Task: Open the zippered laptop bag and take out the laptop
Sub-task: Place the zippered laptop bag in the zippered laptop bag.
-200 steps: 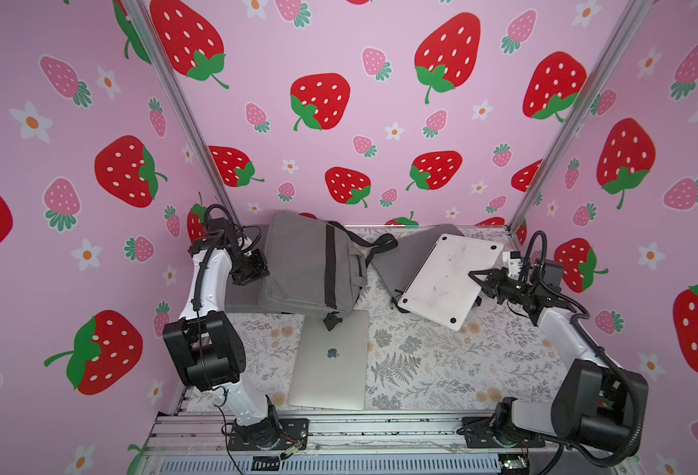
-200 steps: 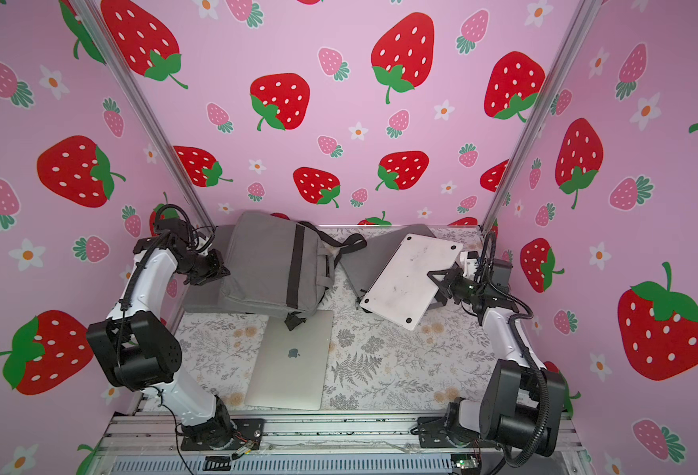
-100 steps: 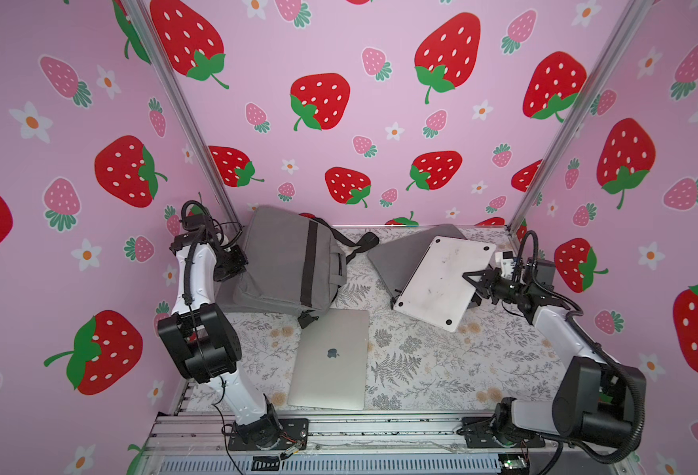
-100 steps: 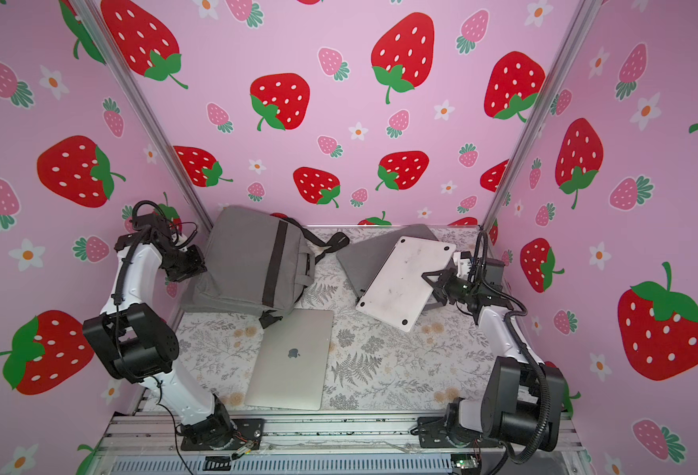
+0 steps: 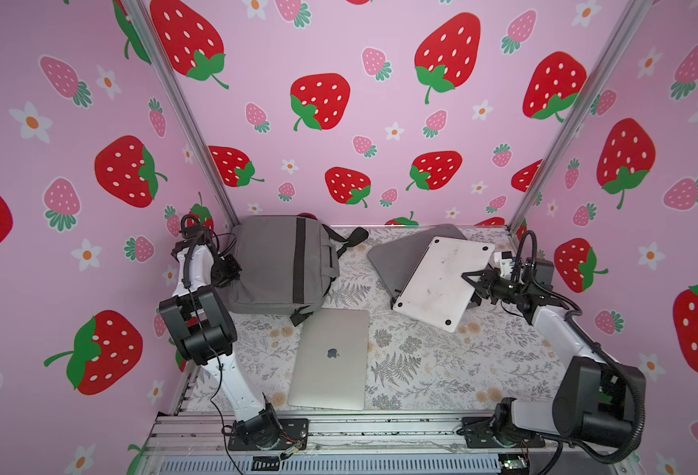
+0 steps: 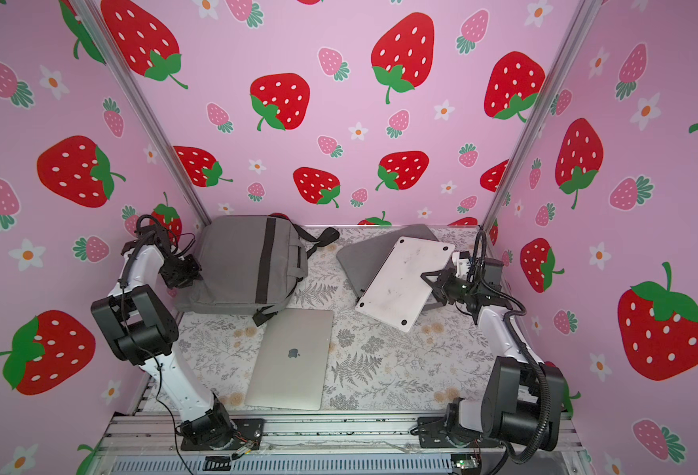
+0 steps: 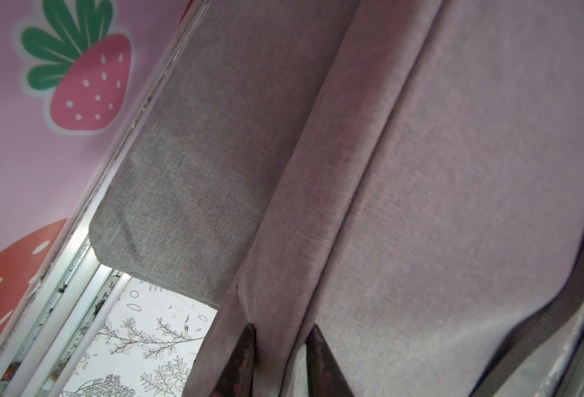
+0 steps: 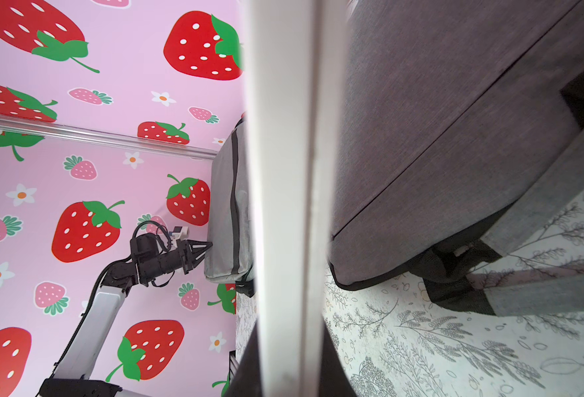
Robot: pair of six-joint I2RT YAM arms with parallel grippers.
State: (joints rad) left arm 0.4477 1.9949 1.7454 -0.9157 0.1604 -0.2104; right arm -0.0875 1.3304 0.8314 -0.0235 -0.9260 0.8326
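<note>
Currently we see the right claw (image 5: 472,288) clamped on the edge of the white-bottomed laptop (image 5: 442,279), right of centre in both top views. The laptop is underside up and tilted, and it overlaps the flat grey bag (image 5: 396,255) behind it. No corner is inside that bag. In the right wrist view the laptop's white edge (image 8: 283,172) runs between the jaws.

The left claw (image 5: 234,269) sits against the left side of the grey backpack (image 5: 281,267), upper left on the desk (image 5: 421,370). In the left wrist view its tips (image 7: 246,343) are apart, with a fabric fold between them.

The silver laptop (image 5: 331,357) lies flat at lower centre, lid shut and logo up. The backpack's black buckle is at its top left corner.
</note>
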